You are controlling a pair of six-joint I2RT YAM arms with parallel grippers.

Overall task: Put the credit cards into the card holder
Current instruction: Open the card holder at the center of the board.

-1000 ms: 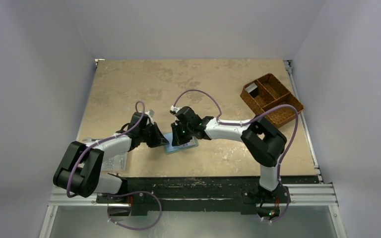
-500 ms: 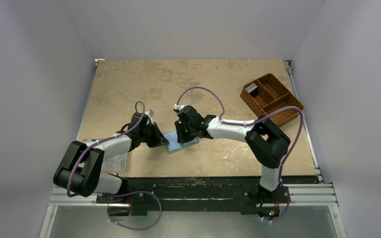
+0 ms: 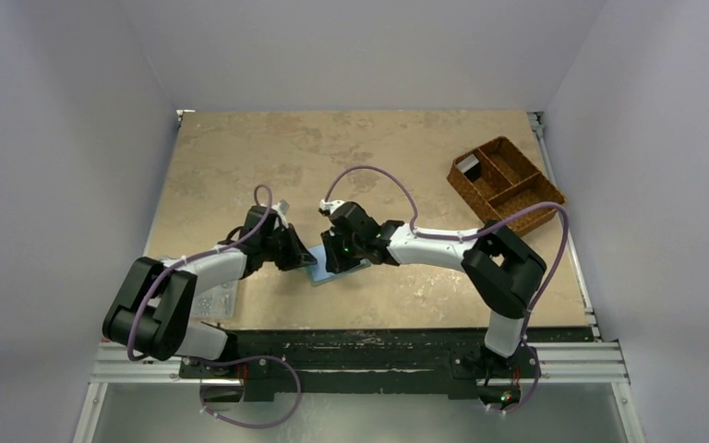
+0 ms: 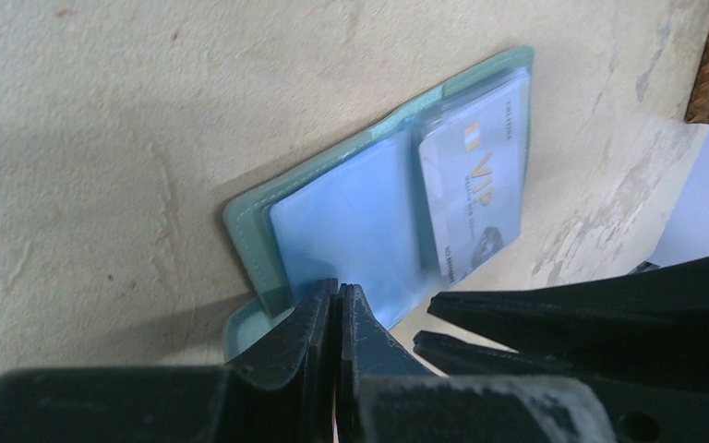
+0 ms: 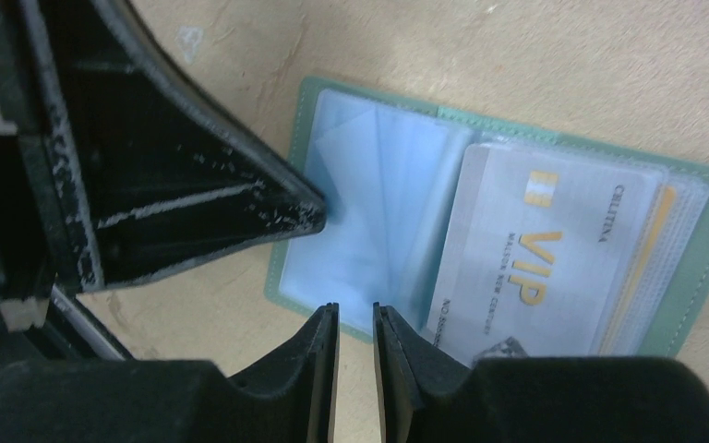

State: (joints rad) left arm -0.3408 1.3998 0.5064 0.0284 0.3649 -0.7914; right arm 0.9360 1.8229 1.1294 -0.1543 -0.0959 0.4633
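Barely parted, right hand [image 5: 355,316], card holder [image 5: 383,208] edge

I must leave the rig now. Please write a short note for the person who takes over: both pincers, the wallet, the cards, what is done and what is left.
Left pincer: shut, and it seems to pinch the edge of the wallet, which lies open on the table.
Right pincer: slightly open, empty, at the wallet's edge.
Done: a silver VIP card sits in a sleeve on one half. A yellowish card shows its edge behind it.
Left: no loose card is in view. Check for more before stopping.
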